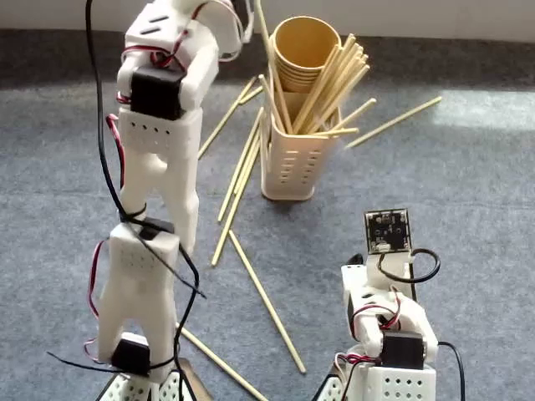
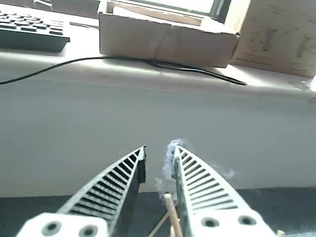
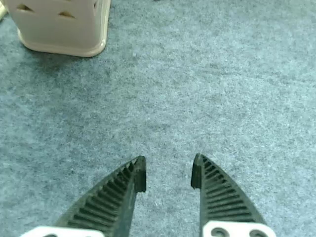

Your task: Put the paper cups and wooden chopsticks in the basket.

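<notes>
A cream slotted basket stands upright on the grey carpet. It holds stacked paper cups and several wooden chopsticks. My left arm stretches to the far edge beside the basket's top. In its wrist view my left gripper is slightly open, and one chopstick leans against a finger, not clamped. That long chopstick slants down into the basket. My right gripper hangs open over bare carpet, short of the basket's base.
Loose chopsticks lie on the carpet: a bunch left of the basket, one in front of it, one to its right, another near the left arm's base. A white wall rises behind.
</notes>
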